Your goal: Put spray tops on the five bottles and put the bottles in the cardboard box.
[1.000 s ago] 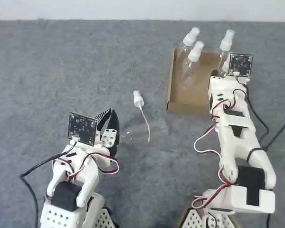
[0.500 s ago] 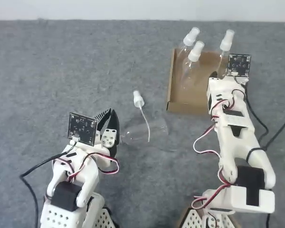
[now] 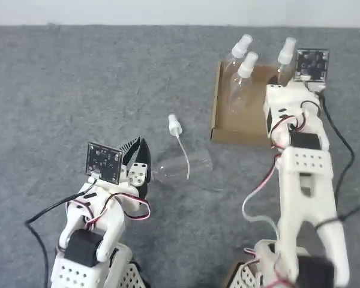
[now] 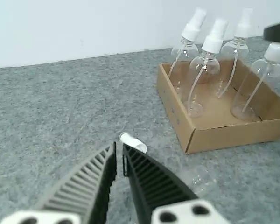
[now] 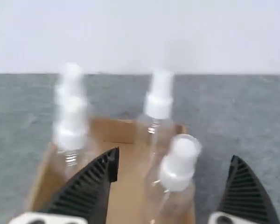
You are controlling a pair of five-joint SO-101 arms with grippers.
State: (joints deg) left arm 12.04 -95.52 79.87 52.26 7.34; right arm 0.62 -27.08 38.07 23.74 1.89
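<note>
1. Left gripper (image 4: 119, 151): the fingers are drawn almost together, leaving a thin slit, and they pinch nothing. In the high view it sits at the lower left of the frame.
2. Loose bottle (image 3: 189, 163): clear and uncapped, it lies on its side just right of the left gripper, near the frame's centre, with its neck toward the fingers.
3. Spray top (image 3: 174, 125): the white head rests on the bench (image 3: 78, 78) just above the loose bottle. Its thin tube crosses the bottle's body.
4. Right gripper (image 5: 173, 158): the fingers are spread wide on either side of a capped bottle (image 5: 177, 170); whether they touch it cannot be told.
5. Cardboard box (image 3: 240, 123): shallow and open, it lies at the upper right of the high view under the right arm.
6. Four upright bottles (image 4: 204, 70) with white spray tops stand inside the box.
</note>
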